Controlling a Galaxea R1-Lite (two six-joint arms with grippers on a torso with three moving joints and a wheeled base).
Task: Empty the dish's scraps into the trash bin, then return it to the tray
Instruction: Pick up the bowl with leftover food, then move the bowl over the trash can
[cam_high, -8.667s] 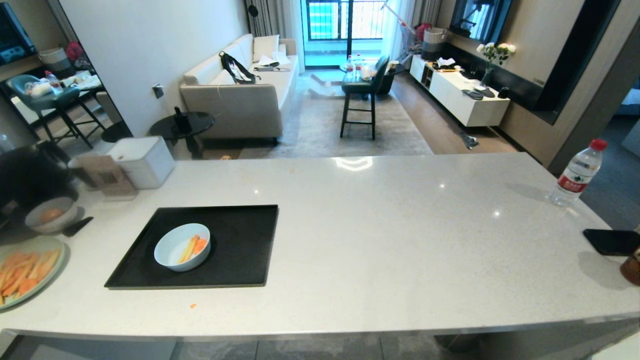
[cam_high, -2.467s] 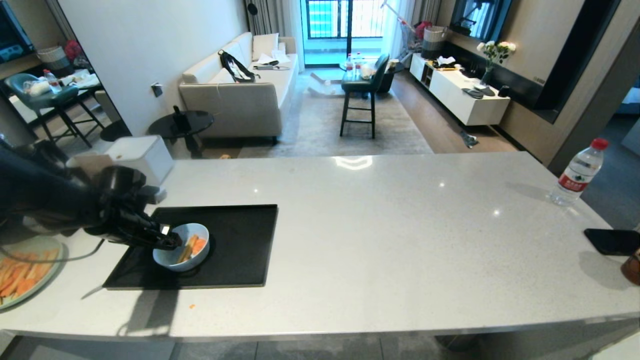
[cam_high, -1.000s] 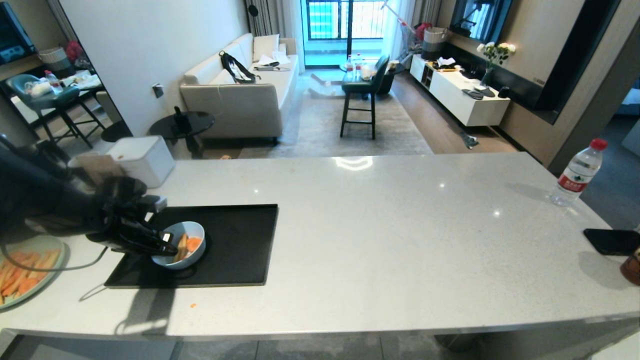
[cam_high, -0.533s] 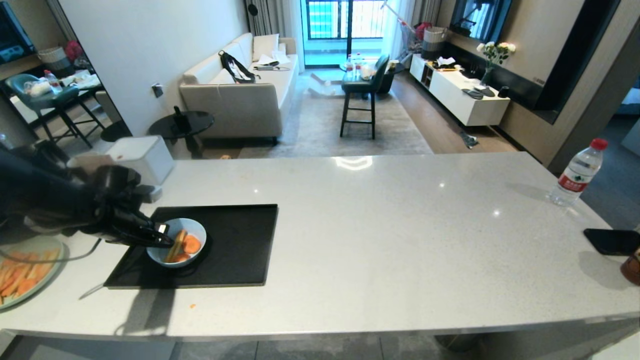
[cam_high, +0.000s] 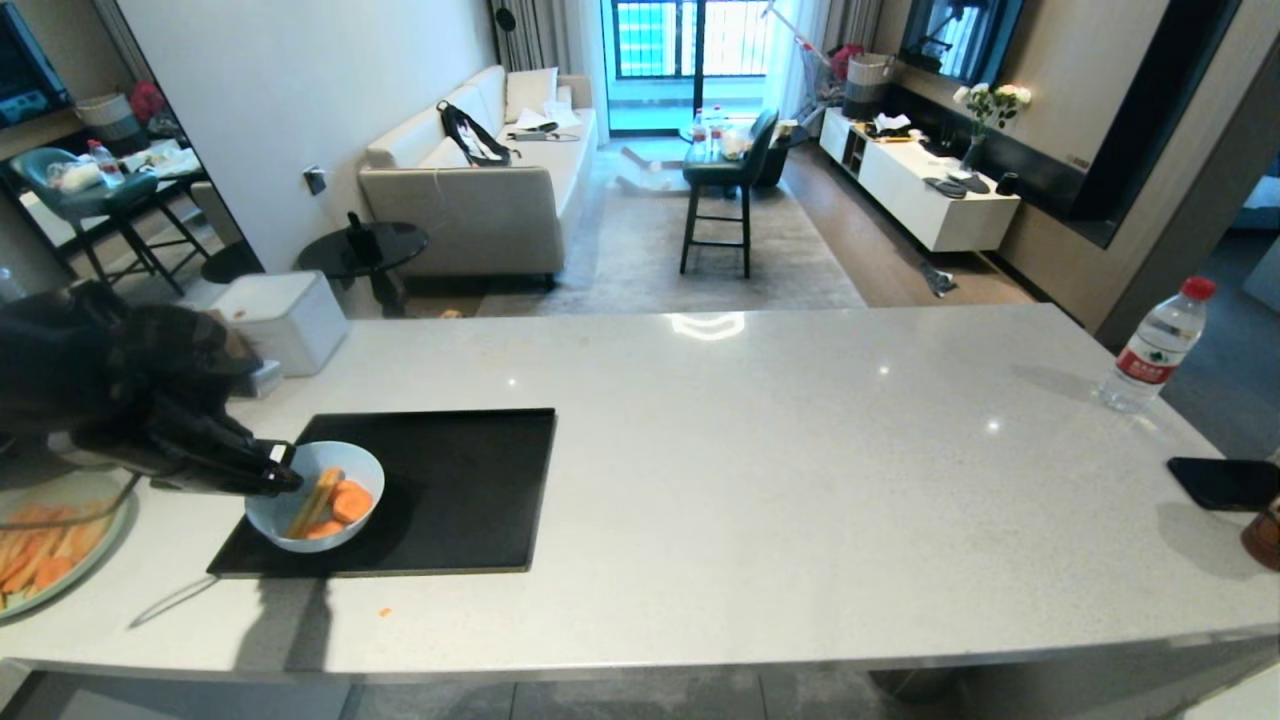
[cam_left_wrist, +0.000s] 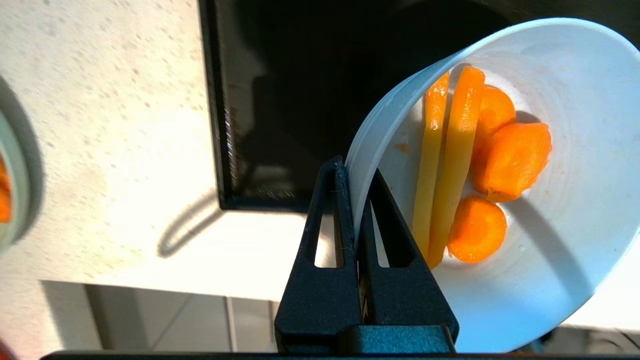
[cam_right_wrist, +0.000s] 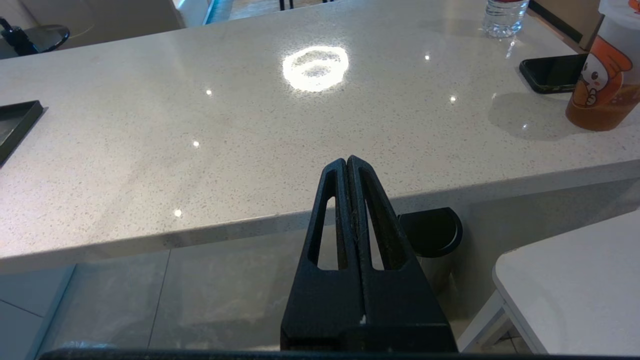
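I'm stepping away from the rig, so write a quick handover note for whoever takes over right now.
Left gripper: shut on the rim of the bowl, which is lifted over the near left corner of the black tray.
Right gripper: shut, empty, parked above counter height.
Carrot scraps: all in the bowl, none spilled from it.
Done: bowl gripped and picked up.
Left: carry it to the trash bin (not in view), tip the scraps out, set the bowl back on the tray.
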